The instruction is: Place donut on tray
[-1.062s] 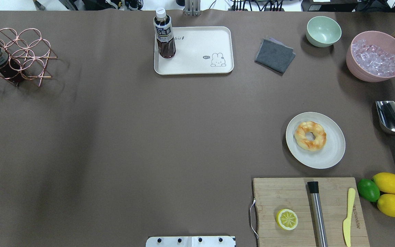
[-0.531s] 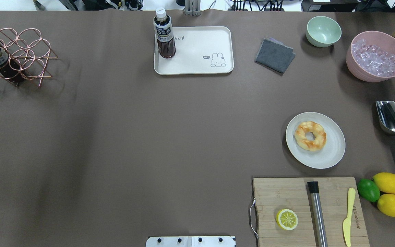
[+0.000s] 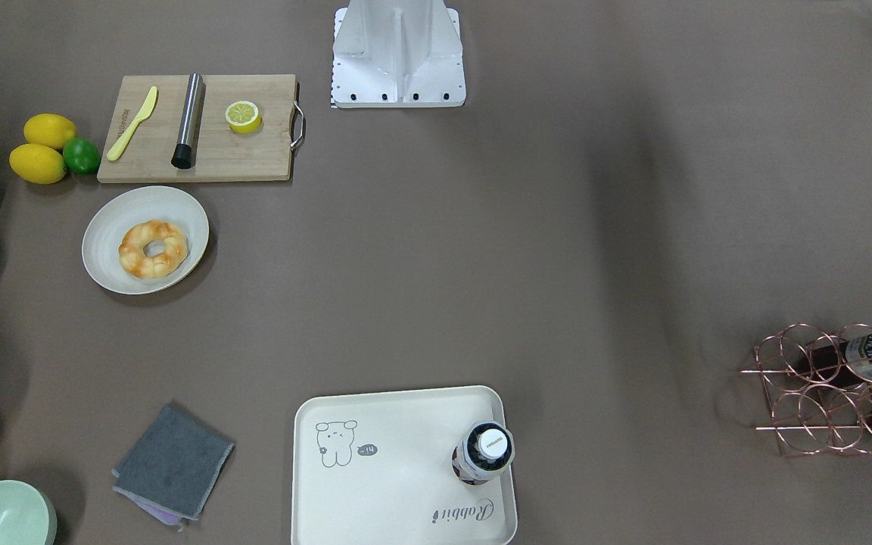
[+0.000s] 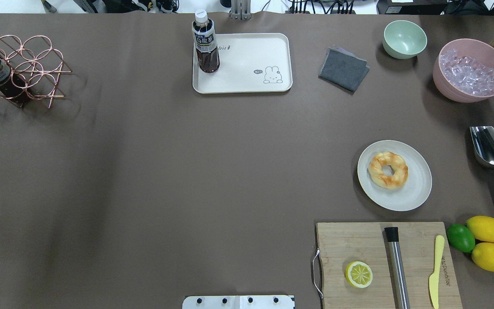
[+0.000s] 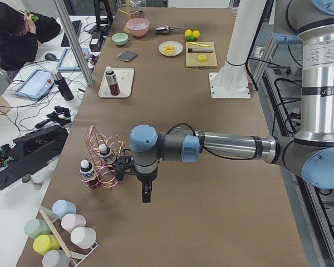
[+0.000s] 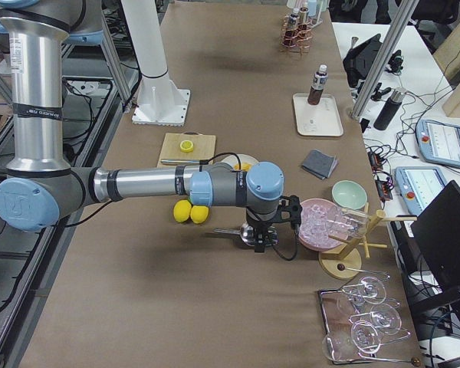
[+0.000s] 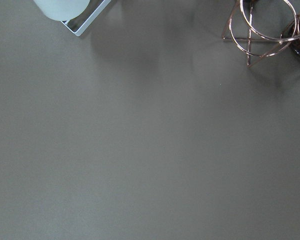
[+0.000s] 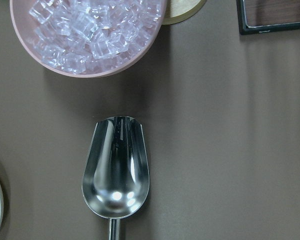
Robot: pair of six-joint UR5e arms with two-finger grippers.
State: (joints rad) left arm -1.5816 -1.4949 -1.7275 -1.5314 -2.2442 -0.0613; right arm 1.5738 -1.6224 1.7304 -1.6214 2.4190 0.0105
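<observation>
On the brown surface (image 4: 187,171) the donut (image 4: 387,169) lies on a plate (image 4: 416,191) at centre right, well apart from the top-centre tray (image 4: 247,64); the first reach to it seems due, though whether the right tool (image 6: 258,239) or the left tool (image 5: 147,194) stands apart I cannot tell.

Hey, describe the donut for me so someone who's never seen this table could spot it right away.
In the overhead view, find the wooden cutting board at the near right of the table. Just beyond it sits a round cream plate with the donut on it. It is a lumpy golden ring with orange-brown patches, unlike the flat halved lemon on the board.
</observation>
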